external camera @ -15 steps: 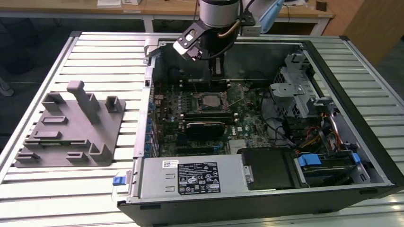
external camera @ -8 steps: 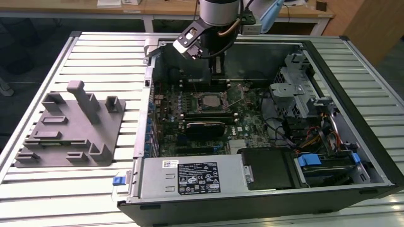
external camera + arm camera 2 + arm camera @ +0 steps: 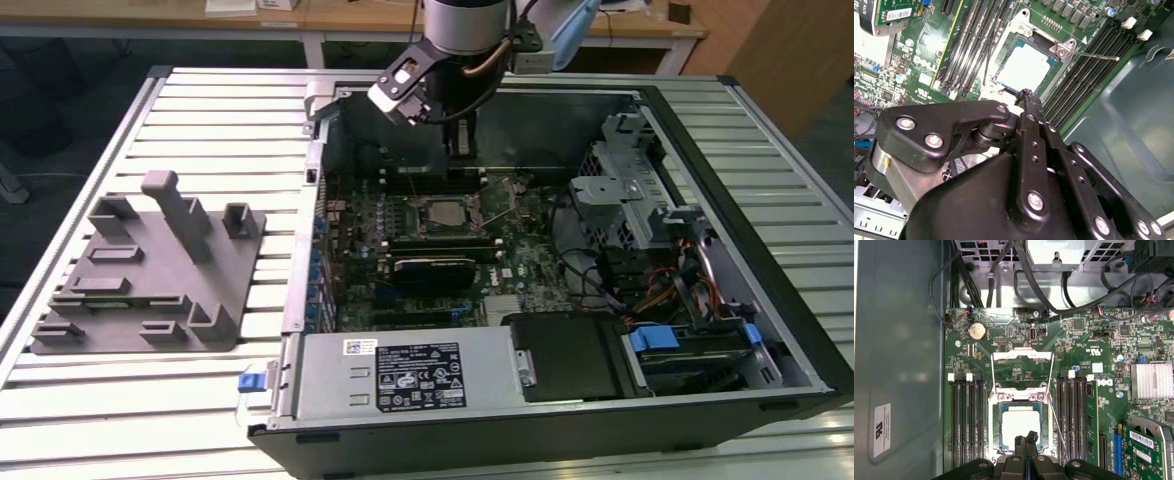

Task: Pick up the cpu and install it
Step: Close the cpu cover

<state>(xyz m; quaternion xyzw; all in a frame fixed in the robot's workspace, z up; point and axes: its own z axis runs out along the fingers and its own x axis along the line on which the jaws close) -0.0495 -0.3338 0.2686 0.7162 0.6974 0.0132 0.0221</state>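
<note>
Silver-topped, the cpu lies in the socket of the open computer case in the exterior view, with the gripper above the socket. In the second wrist view its fingers are pressed together and empty over the socket's edge. The first wrist view shows the socket's load frame raised.

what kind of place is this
Probably a robotics lab or workshop set up for computer assembly: an open black desktop computer case lies on a ribbed silver metal table, a black robot gripper hangs over its green motherboard, and light wooden desks stand behind.
</note>
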